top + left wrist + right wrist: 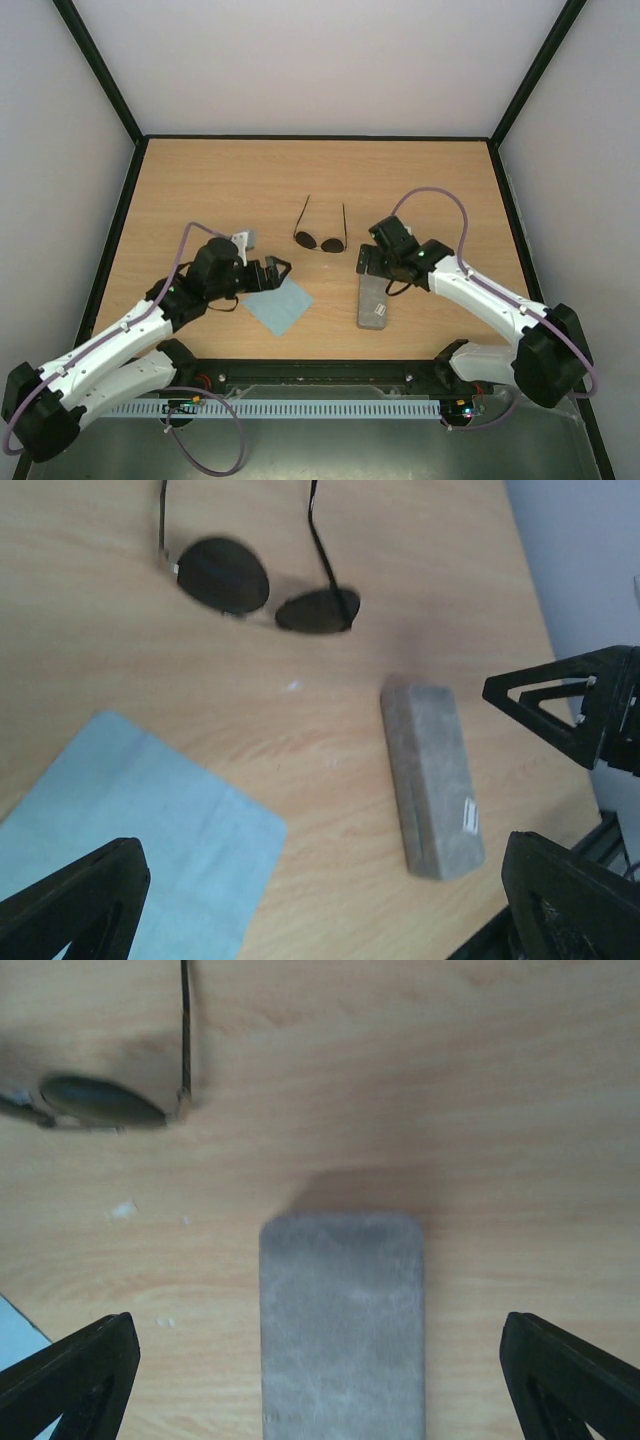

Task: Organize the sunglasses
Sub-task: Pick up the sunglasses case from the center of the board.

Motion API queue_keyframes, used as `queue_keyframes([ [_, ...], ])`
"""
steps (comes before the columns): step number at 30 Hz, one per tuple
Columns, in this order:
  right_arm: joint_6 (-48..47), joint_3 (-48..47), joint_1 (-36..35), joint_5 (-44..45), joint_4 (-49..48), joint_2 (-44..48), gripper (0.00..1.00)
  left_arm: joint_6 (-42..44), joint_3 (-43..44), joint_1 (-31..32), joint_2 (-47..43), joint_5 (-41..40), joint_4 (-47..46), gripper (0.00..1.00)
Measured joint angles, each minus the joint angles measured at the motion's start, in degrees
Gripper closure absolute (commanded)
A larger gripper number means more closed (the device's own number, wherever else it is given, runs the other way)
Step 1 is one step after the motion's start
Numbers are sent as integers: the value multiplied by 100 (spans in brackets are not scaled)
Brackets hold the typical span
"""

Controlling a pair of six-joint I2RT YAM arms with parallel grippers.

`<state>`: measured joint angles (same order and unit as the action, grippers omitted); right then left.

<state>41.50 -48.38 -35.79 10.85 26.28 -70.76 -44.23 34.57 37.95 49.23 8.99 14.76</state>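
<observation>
Out on the middle of the worktop [200,190] the sunglasses [320,240] lie unfolded and untouched, right fingers [70,1370] spread over the grey case [374,303], left fingers [70,900] spread by the blue cloth [278,305], so it's approach stage and next probably means gripping that case squarely.

One pair of sunglasses [320,240], one grey rectangular case [374,301] and one light blue square cloth [279,306].
</observation>
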Motion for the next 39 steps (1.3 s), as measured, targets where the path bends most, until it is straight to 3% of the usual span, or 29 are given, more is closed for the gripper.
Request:
queue_keyframes([
  [10, 780, 774, -960, 271, 107, 122, 5, -330, -763, 752, -457, -616, 455, 0],
  [27, 726, 966, -1038, 348, -275, -411, 9, -592, -890, 1010, 195, -787, 164, 0],
  [31, 660, 966, -1038, 304, -369, -546, 24, -623, -890, 1010, 210, -787, 83, 1],
  [39, 603, 955, -1038, 238, -472, -651, 37, -667, -890, 1014, 295, -767, -46, 1],
])
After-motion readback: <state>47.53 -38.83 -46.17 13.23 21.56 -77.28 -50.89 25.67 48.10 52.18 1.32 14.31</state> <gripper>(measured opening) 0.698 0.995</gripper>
